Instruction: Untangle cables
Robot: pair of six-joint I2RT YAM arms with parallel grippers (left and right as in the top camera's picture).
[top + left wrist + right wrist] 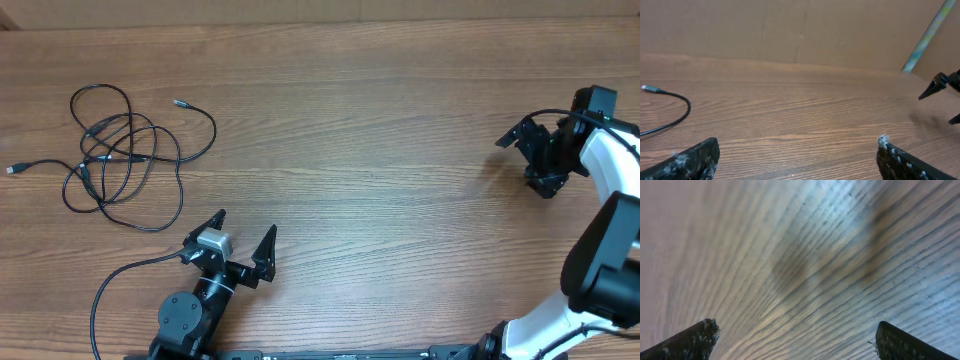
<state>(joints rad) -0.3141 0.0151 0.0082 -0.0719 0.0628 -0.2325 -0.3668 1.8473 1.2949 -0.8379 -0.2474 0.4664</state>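
Both gape wide, empty: cables (pixel 118 152) lie near left pincer (pixel 246 222), well apart from right pincer (pixel 522 168).

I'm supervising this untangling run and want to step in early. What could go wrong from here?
1. The cables lie in several crossing loops, so pulling one strand might tighten the tangle rather than free it.
2. The right gripper is far from the bundle, so if the open left gripper pulls alone, the whole bundle may simply drag along.
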